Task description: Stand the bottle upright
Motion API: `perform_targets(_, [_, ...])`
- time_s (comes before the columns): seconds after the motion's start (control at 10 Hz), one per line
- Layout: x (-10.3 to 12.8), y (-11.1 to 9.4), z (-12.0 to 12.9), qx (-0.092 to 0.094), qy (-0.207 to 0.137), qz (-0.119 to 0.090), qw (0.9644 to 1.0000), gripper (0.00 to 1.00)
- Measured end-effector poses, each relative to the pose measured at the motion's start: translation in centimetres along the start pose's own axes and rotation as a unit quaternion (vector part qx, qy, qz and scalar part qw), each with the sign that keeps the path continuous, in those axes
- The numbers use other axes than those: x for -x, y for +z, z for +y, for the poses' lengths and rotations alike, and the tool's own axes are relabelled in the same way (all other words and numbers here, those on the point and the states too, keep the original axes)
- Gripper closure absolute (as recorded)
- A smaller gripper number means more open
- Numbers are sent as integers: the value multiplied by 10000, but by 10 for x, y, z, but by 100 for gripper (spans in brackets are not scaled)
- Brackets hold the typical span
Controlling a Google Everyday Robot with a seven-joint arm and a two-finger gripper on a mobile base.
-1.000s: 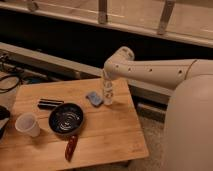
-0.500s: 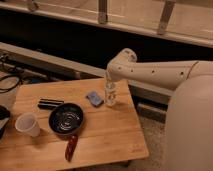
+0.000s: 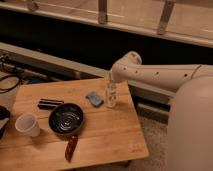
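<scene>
The small, slim clear plastic bottle [image 3: 111,95] with a pale label band stands upright near the wooden desk's [image 3: 110,135] far edge, directly beneath the gripper [image 3: 112,81].

single high view, angled down over wooden table [image 3: 115,135], arm entering from right, gripper [image 3: 111,79] mid-frame

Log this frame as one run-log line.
task: stand bottle | bottle: upright on table, right of blue object | claw: at bottle top | pan, cup: apart
</scene>
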Motion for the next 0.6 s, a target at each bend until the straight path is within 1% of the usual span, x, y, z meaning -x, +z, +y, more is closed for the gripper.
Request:
perform_targets(0.1, [-1,0,0,-1,-1,10,10000,55])
perform_targets(0.2, [-1,0,0,-5,-1,21,10000,57])
perform_targets(0.3, [-2,0,1,-3,-3,27,10000,66])
perform_targets(0.6, [-3,1,3,6,-16,38,10000,95])
